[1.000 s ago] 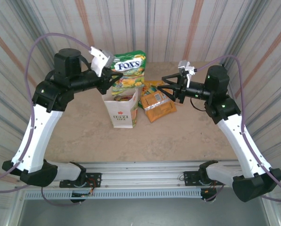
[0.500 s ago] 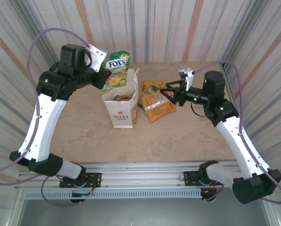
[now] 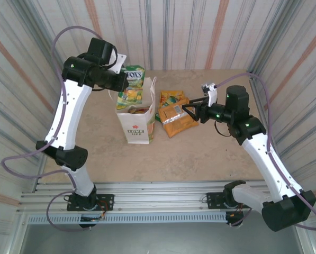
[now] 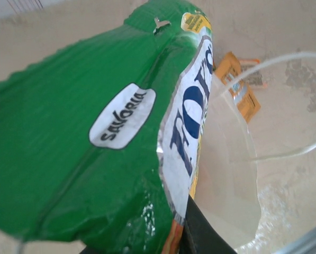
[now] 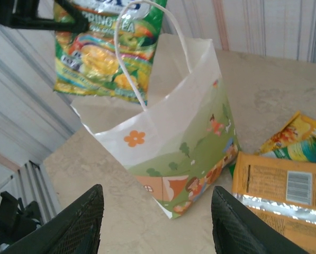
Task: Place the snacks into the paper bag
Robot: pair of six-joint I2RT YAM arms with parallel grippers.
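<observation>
The white paper bag [image 3: 139, 126] stands upright at mid-table, with a yellowish packet showing inside its mouth [image 3: 141, 110]. My left gripper [image 3: 120, 80] is shut on the top of a green FOX'S snack packet [image 3: 131, 90], which hangs over the bag's back left rim. The left wrist view has that green packet [image 4: 94, 148] beside the bag's open mouth [image 4: 226, 174]. Two orange snack packets [image 3: 176, 114] lie on the table right of the bag. Just right of them my right gripper [image 3: 187, 108] is open and holds nothing. From the right wrist, the bag [image 5: 184, 153] and hanging packet [image 5: 105, 47] lie ahead.
Corrugated striped walls [image 3: 200, 32] close in the table on the back and both sides. Bare beige tabletop [image 3: 189, 159] lies in front of the bag toward the rail at the near edge [image 3: 158, 196].
My left arm has swung back and right, and the green packet has come lower, down toward the bag's mouth. My right gripper has edged down toward the orange packets.
</observation>
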